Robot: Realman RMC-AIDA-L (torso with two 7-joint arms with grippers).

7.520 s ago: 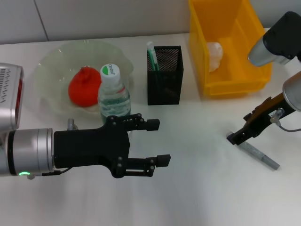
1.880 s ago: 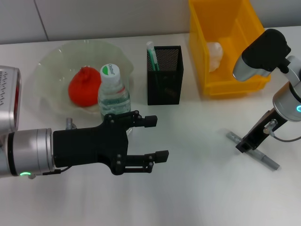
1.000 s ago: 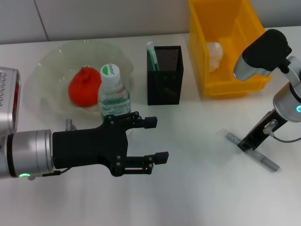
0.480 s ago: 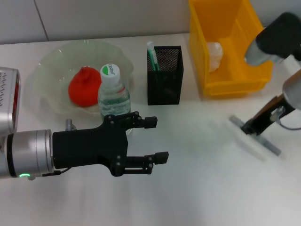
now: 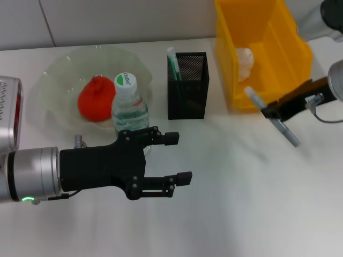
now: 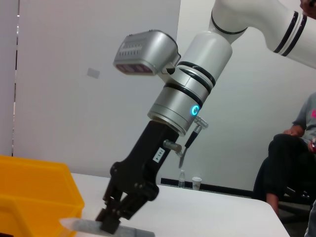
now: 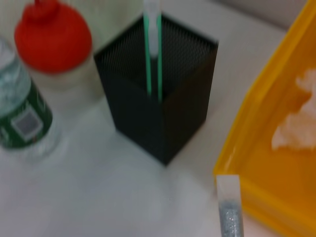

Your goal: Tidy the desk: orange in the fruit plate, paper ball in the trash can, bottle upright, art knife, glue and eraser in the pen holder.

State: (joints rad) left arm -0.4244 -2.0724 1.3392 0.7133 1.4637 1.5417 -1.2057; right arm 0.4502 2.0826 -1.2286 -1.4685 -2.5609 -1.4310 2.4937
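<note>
My right gripper [image 5: 272, 110] is shut on the grey art knife [image 5: 287, 134] and holds it tilted above the table, just in front of the yellow trash can [image 5: 268, 32]. The knife's pale end [image 7: 228, 189] points toward the trash can. The black mesh pen holder [image 5: 187, 91] holds a white-and-green stick [image 5: 172, 61]. The paper ball [image 5: 244, 60] lies in the trash can. The orange [image 5: 96, 99] sits in the pale-green fruit plate [image 5: 59, 69]. The bottle [image 5: 129, 104] stands upright at the plate's front edge. My left gripper [image 5: 181, 159] hangs open in front of the bottle. The eraser is out of view.
Bare white table stretches between the pen holder and the near edge. The left wrist view shows the right arm [image 6: 187, 94] over the table, with a seated person [image 6: 291, 168] in the background.
The right gripper has lifted the art knife off the table and carried it up and left, toward the trash can's front wall. The left arm has not moved.
</note>
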